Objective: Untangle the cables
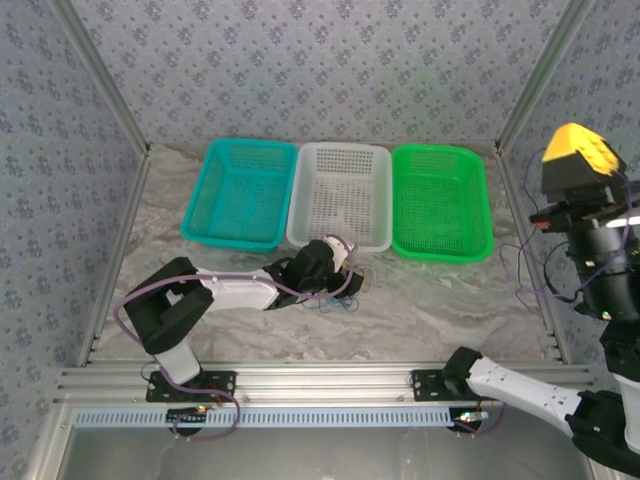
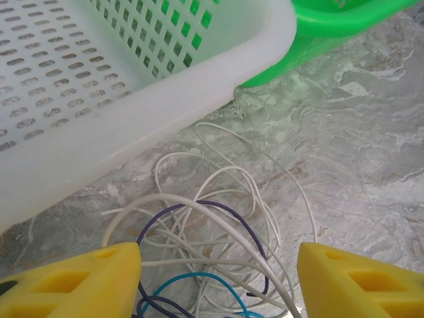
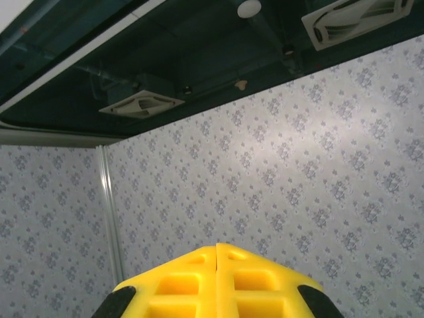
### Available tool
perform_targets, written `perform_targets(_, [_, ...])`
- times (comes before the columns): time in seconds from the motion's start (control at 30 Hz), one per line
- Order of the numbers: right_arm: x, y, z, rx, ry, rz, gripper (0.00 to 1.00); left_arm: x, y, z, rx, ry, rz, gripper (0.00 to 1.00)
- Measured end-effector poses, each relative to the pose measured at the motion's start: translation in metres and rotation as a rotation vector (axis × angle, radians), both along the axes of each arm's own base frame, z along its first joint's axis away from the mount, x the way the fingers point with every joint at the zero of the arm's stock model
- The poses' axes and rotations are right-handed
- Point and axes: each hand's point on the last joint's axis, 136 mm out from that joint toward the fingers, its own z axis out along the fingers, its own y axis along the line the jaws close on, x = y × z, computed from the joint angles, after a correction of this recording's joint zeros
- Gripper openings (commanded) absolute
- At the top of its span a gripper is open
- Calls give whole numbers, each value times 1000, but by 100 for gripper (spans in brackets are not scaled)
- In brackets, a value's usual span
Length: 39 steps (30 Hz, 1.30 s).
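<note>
The left yellow-fingered end effector (image 2: 218, 285) hangs low with its fingers spread wide and nothing gripped. The right yellow-fingered end effector (image 3: 216, 255) is pressed together on a thin purple cable, pointing up at the blue-patterned wallpapered wall (image 3: 318, 165). The loose tangle of thin whitish, purple and blue cables (image 2: 212, 245) lies on the grey marbled table (image 2: 371, 132), just in front of the white perforated plastic basket (image 2: 99, 112) — between and just ahead of the left fingers, well apart from the right end effector.
</note>
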Motion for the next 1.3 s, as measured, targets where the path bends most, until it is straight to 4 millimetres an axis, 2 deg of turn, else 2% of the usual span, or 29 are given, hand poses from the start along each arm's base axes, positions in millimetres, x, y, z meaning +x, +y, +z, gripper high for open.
perform_targets(0.13, [25,29,-1,-54,43,6,0,-1,2,31,-55,-38,2,80])
perform_targets(0.2, [38,42,-2,-81,67,4,0,-1,5,54,-98,-69,13,85])
perform_targets(0.37, [61,65,-4,-130,108,4,0,-3,25,106,-189,-158,61,99])
perform_targets(0.57, [103,88,-8,-142,172,23,0,-4,61,149,-243,-262,158,99])
perform_targets(0.73, [157,109,-20,-132,249,65,0,-3,94,150,-242,-295,241,99])
perform_targets(0.9, [230,138,-64,-138,386,127,0,1,135,135,-225,-291,343,99])
perform_targets(1.0, [260,151,-87,-144,453,157,0,-1,152,133,-227,-294,381,99])
perform_targets(1.07, [270,158,-97,-147,482,178,0,-3,159,131,-229,-295,398,100])
perform_targets(1.17, [271,162,-101,-148,498,200,0,-5,167,129,-226,-295,417,99])
perform_targets(1.3, [263,159,-84,-130,462,213,0,-6,176,125,-221,-296,444,100])
